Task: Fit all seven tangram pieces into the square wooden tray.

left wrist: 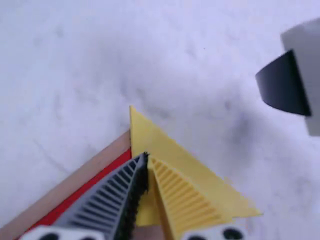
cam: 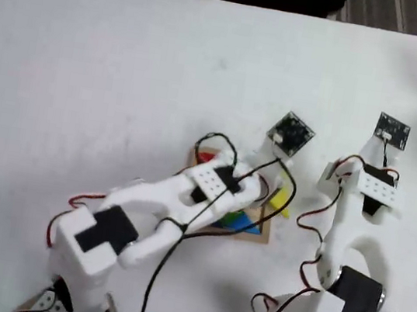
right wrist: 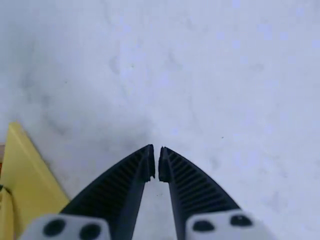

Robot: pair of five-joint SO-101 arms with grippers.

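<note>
Closest to the lens, your left gripper (left wrist: 147, 162) had its tips closed together over the yellow triangle (left wrist: 147, 135), though you couldn't confirm a true pinch. That triangle lay across a corner on the right side of the tray (left wrist: 75, 180), beside a red piece (left wrist: 100, 179), half out on the table (right wrist: 200, 75). It looked thin, stiff, light and slick, so its overhanging edge seemed the best hold. Right of it, your right gripper (right wrist: 156, 162) hung almost shut and empty.
</note>
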